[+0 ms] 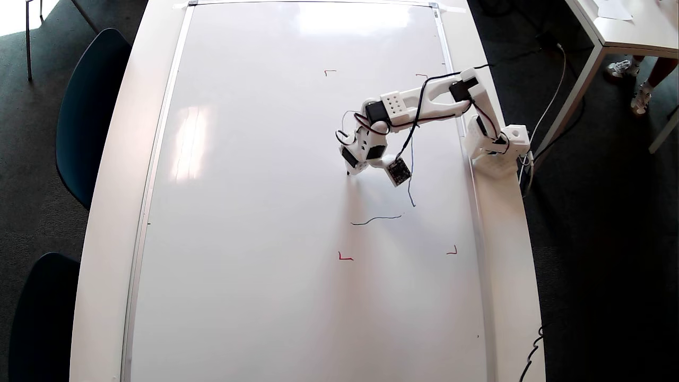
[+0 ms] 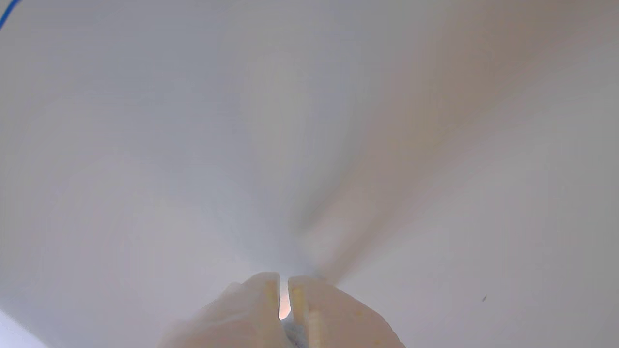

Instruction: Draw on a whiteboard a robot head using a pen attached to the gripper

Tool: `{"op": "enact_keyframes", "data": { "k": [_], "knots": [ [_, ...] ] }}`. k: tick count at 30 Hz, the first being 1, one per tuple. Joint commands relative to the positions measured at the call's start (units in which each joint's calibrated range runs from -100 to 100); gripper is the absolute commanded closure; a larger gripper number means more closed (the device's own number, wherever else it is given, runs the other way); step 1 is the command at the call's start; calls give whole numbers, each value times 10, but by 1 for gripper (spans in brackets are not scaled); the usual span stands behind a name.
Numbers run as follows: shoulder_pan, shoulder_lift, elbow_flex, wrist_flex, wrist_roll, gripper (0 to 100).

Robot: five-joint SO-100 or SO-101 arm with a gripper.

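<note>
The whiteboard [image 1: 254, 212] covers most of the table, with four small red corner marks, such as the one at lower left [image 1: 345, 258]. The robot head so far includes two thin dark strokes: a wavy horizontal one [image 1: 376, 219] and a faint vertical one [image 1: 412, 185]. My gripper [image 1: 353, 167] points down at the board, up and left of those strokes. The pen's dark tip [image 1: 348, 173] touches or nearly touches the board below it. In the wrist view the two pale fingers [image 2: 263, 309] stand together with only a narrow slit, close above the board [image 2: 145, 145]. How the pen is fixed is hidden.
The arm's white base [image 1: 498, 146] sits on the table rim right of the board's silver frame [image 1: 159, 159], with cables trailing off to the right. A small black circuit board [image 1: 399, 171] hangs beside the gripper. Dark chairs [image 1: 90, 106] stand at the left.
</note>
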Motion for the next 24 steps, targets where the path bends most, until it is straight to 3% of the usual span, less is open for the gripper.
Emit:
{"op": "enact_keyframes", "data": {
  "k": [1, 10, 24],
  "knots": [
    [-47, 34, -22, -4, -25, 99],
    [-115, 96, -136, 3, -60, 99],
    [-152, 106, -156, 5, -81, 99]
  ]
}}
